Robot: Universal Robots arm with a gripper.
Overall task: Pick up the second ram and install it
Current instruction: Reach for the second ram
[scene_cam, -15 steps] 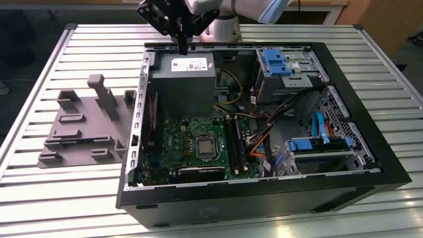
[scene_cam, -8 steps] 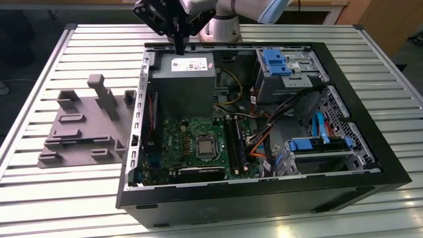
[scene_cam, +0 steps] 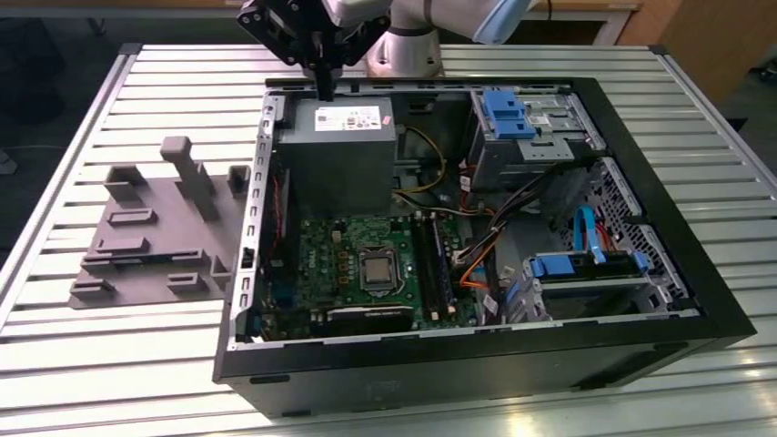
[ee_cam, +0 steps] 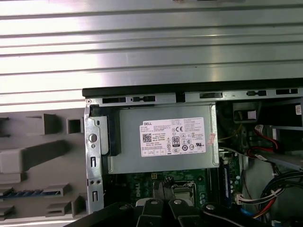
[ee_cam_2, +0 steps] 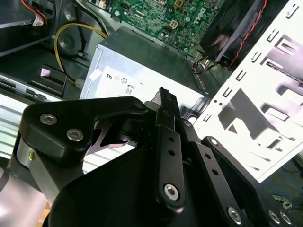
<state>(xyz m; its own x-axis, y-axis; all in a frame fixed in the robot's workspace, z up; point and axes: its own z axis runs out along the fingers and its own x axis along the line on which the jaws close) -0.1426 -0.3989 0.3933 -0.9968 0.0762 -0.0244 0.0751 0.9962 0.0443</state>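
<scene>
Black gripper [scene_cam: 326, 91] hangs over the grey metal power supply [scene_cam: 334, 155], fingers pinched together, empty. Thin dark second ram [ee_cam: 31, 193] looks seated in the grey plastic holder block [scene_cam: 134, 238] — I'd grip it mid-length, square to its edges.

Robotics lab or workshop, slatted aluminium bench [scene_cam: 109, 360], open PC case [scene_cam: 486, 373] lying on it, robot arm [scene_cam: 407, 50] mounted at the back, grey holder block [scene_cam: 134, 255] alongside, wooden furniture [scene_cam: 698, 36] behind.
</scene>
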